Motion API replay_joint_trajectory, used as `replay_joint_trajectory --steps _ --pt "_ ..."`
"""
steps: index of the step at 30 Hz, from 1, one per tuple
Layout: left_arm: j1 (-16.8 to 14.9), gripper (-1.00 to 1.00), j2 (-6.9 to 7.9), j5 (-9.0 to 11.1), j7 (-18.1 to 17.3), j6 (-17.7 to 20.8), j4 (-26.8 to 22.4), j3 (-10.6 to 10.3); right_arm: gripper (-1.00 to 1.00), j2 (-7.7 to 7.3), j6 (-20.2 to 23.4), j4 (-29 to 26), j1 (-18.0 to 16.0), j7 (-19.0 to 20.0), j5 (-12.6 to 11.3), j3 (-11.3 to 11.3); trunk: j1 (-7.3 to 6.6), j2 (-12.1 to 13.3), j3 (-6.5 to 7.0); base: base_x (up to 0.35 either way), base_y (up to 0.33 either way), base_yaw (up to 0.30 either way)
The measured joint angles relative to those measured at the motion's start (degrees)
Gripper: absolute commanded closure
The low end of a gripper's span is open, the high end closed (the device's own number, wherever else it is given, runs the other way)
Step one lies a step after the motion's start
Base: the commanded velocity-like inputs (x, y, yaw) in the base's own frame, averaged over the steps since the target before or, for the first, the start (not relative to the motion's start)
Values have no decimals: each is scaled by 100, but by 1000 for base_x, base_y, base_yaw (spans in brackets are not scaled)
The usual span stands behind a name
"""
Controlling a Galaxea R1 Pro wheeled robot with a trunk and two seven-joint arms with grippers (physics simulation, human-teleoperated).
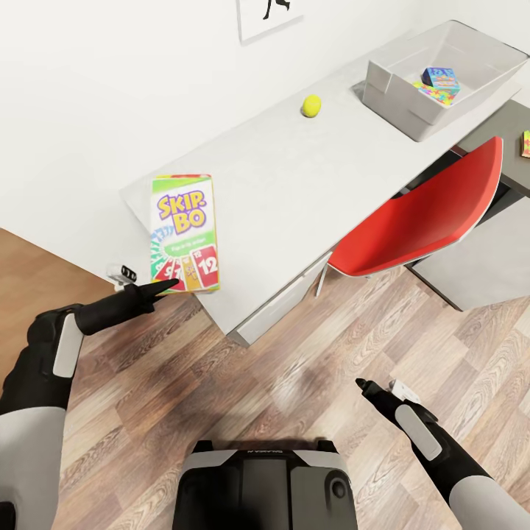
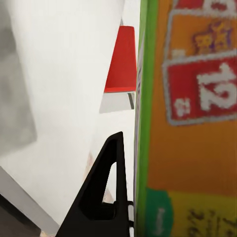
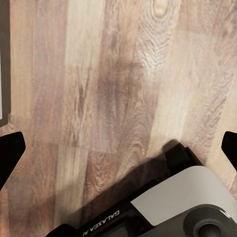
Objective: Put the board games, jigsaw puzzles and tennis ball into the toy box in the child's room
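Left gripper (image 1: 165,285) holding the Skip-Bo box (image 1: 184,232) off the table (image 1: 294,169).
Stiff, light, slick cardboard; held by its near short edge. Left fingers grip the box; right fingers (image 3: 11,153) spread, empty.

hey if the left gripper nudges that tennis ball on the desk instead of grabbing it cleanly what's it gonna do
The tennis ball is round and sits on bare flat table, so a nudge would probably send it rolling, possibly off an edge. It looks small and light, so little force should move it. Nothing stands close beside it to stop it; the toy box stands apart from it.
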Motion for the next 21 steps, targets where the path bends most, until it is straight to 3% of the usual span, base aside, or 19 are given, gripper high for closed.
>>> replay_joint_trajectory --steps 21 --pt "11 100 7 -27 0 -2 -54 -18 -100 -9 -3 -1 1 10 7 -5 0 0 11 0 0 -45"
